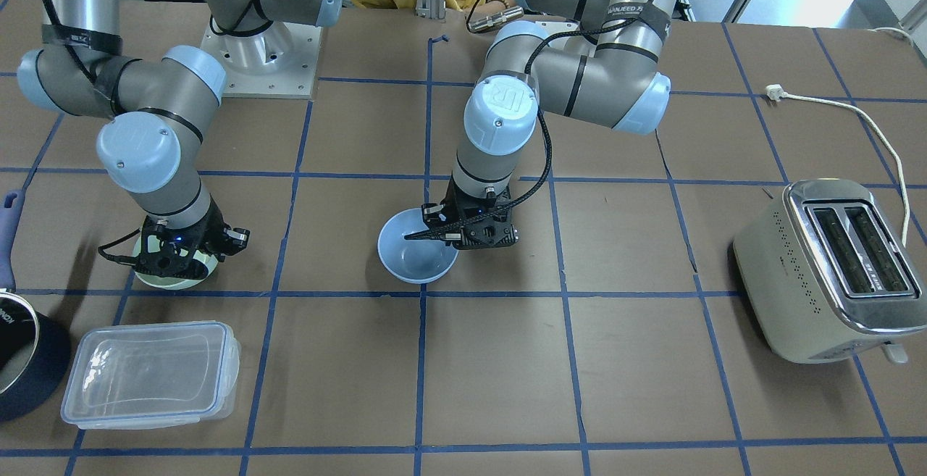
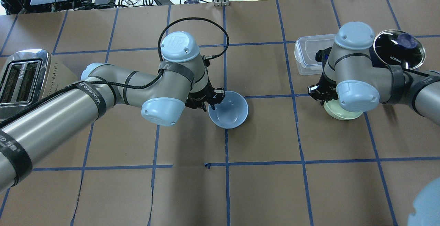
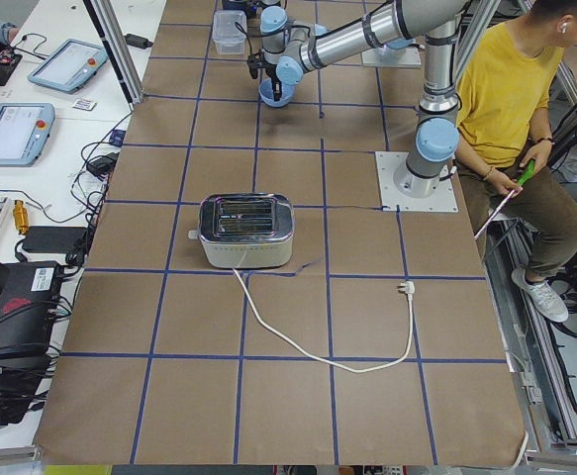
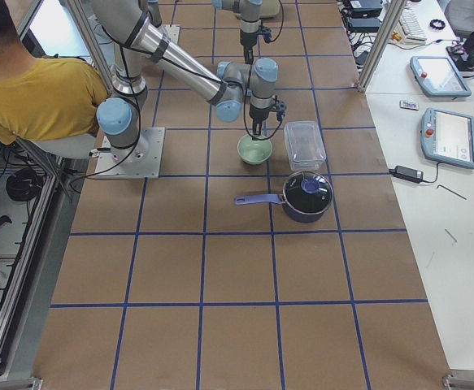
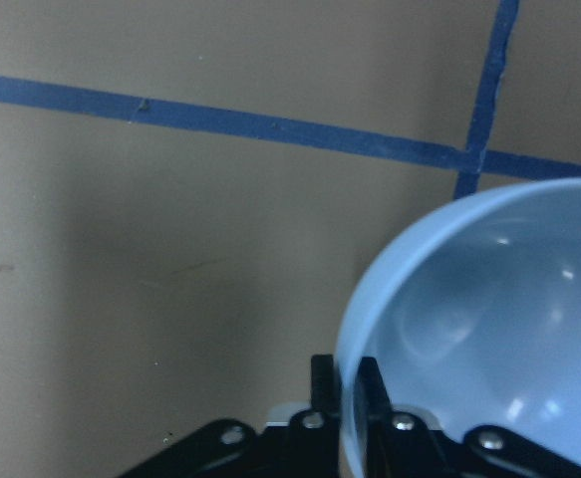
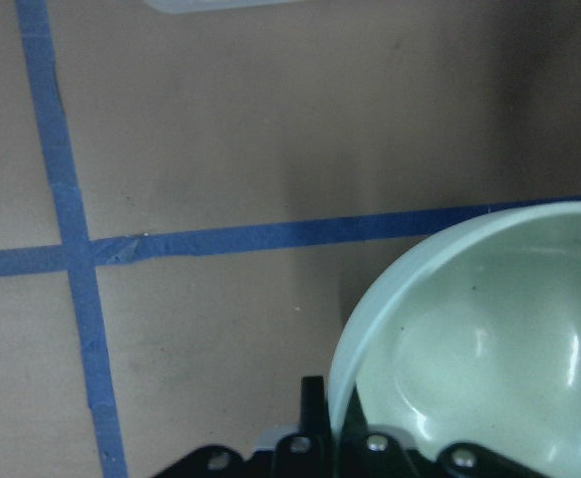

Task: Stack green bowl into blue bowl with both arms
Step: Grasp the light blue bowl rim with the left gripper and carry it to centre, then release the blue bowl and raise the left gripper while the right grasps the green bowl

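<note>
Because the green bowl is held only by a thin pinch on its rim, the first danger is at the fingers themselves. In the left wrist view the left gripper [image 5: 345,383] is opening around the rim of the blue bowl [image 5: 489,329], one finger inside and one outside. The right gripper [image 6: 328,408] grasps the rim of the green bowl [image 6: 469,349]. Both bowls are glossy, so I judge that the green bowl may turn in the pinch or slide out if it is lifted or swung fast.

A little further out, the blue bowl is near the middle of the table [image 1: 507,389], beside a tape crossing. Whether it touches the table I cannot tell. The finger inside it takes room where the green bowl must sit, so the green bowl may land on that finger and sit crooked.

The green bowl is well apart from it, on the robot's right side. To bring it over, the right arm must come close to the left arm, and the wrists could hit each other above the blue bowl.

Further still, the container [image 1: 148,374] lies near the green bowl and the pot [image 1: 22,367] beyond it. A wide swing at the lift might knock them. The toaster [image 1: 825,266], at the far end, is out of the way.
</note>
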